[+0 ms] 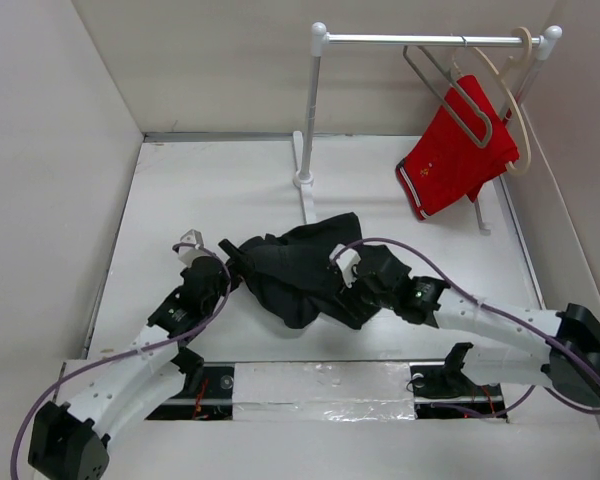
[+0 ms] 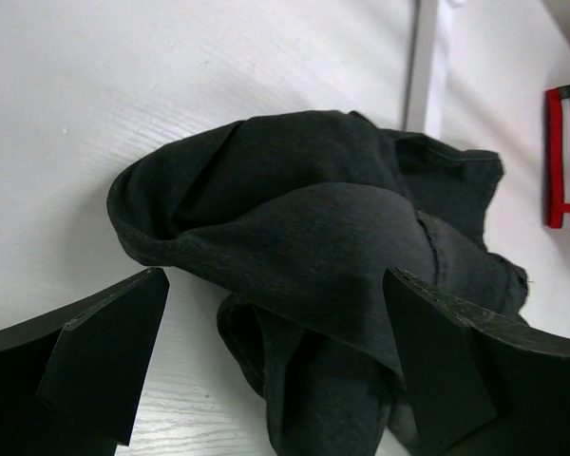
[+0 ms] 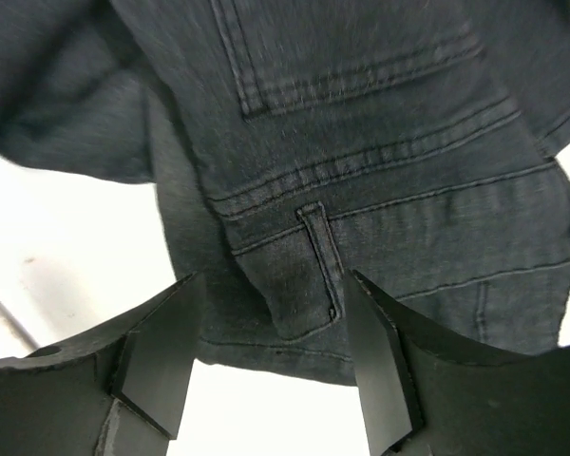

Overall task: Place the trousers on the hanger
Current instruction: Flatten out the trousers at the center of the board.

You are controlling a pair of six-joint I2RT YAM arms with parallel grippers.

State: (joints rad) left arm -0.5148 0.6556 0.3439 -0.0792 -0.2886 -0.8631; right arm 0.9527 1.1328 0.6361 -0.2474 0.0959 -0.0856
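Note:
The black trousers (image 1: 298, 262) lie crumpled in the middle of the white table. The thin grey metal hanger (image 1: 458, 95) hangs empty on the rail at the back right, far from both arms. My left gripper (image 1: 232, 262) is at the trousers' left edge. In the left wrist view it (image 2: 275, 280) is open wide, with a bunched fold of the trousers (image 2: 304, 228) lying between the fingers. My right gripper (image 1: 352, 292) is on the trousers' right side. In the right wrist view it (image 3: 274, 280) is open around the waistband (image 3: 304, 275) and its belt loop.
A white clothes rack (image 1: 430, 40) stands at the back, its post (image 1: 310, 110) behind the trousers. A cream hanger (image 1: 515, 110) on it carries red shorts (image 1: 450, 155). White walls close in the table on the left, back and right.

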